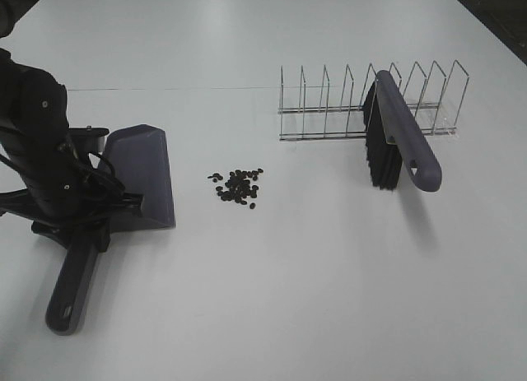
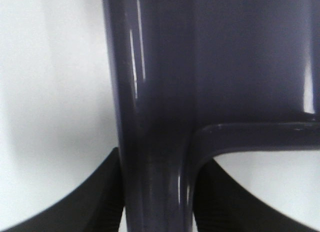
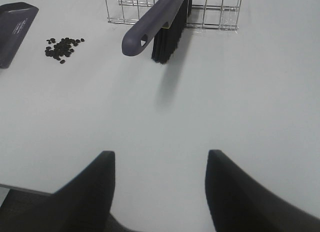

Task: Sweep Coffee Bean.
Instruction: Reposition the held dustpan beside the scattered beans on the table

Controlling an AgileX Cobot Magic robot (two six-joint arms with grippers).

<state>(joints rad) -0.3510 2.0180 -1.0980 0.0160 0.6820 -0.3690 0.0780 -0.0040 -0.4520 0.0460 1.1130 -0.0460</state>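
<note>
We are gripping one dustpan (image 1: 144, 171) with the left end effector (image 2: 157, 192); the right end effector (image 3: 160, 187) is about half open over open bench (image 3: 250, 101).

The dustpan (image 1: 140, 175) looks to be of hard grey-purple plastic, smooth and quite glossy; close up, in the left wrist view, it carries bright streaks of reflected light. The brush handle (image 1: 408, 138) seems to be the same plastic, with a softer shine. The bristles (image 1: 380, 160) are black, matt fibre. The rack (image 1: 370, 109) is thin bare metal wire, shiny. The coffee beans (image 1: 237, 186) are dark, too small to judge their finish. The table (image 1: 288, 299) is white, smooth, faintly satin. The fingers (image 2: 85, 202) of the left gripper (image 2: 162, 159) are black, matt, finely ribbed.
</note>
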